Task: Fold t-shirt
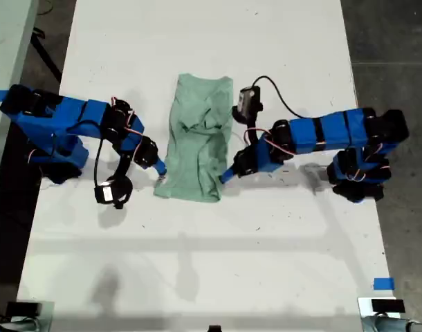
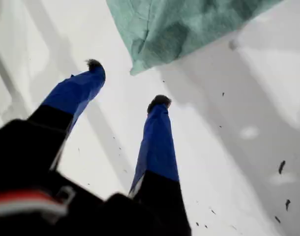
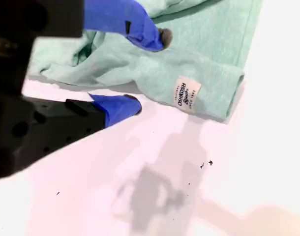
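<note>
Both arms (image 1: 72, 128) blue plastic with black servo blocks, red-and-white wires, black cables. My first gripper (image 2: 125, 86): blue fingers, black tips; second gripper (image 3: 147, 69) likewise.

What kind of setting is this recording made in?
Likely a lab or workshop: a long white table on a grey concrete floor, marked with blue tape, two blue arms flanking the t-shirt.

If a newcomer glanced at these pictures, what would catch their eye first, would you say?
The pale green t-shirt, lying crumpled lengthwise mid-table, with a bright blue arm reaching in from each side of the exterior view. My first claw hangs open just short of a corner of the shirt, while my second claw is open across the shirt's edge, near a small white label.
</note>
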### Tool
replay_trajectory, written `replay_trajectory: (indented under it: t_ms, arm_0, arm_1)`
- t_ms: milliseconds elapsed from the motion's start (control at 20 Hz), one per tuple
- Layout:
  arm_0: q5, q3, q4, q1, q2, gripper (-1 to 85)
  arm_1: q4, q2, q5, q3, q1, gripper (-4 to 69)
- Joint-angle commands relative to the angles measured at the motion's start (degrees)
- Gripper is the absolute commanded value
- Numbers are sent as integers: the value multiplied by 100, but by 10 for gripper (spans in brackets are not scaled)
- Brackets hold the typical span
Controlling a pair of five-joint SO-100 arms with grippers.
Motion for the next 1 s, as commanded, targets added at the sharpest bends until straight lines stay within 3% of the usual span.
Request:
replay_trajectory:
  t_ms: [0, 600, 700, 800, 950]
  arm_0:
    - [-158, 176, -475, 211, 281, 219]
    - [-642, 527, -1881, 422, -1521, 226]
    - [-659, 290, -1934, 343, -2074, 226]
    - [-642, 70, -1854, 316, -2355, 199]
    - [-650, -114, -1696, 308, -2399, 0]
  arm_1:
    - [-132, -422, 53, -932, -88, 267]
    - [-237, -2733, 176, -2452, -237, 268]
    - [-246, -3190, 264, -2716, -255, 234]
    - [-97, -3551, 413, -2936, -255, 152]
    - [246, -3753, 527, -3199, -229, 11]
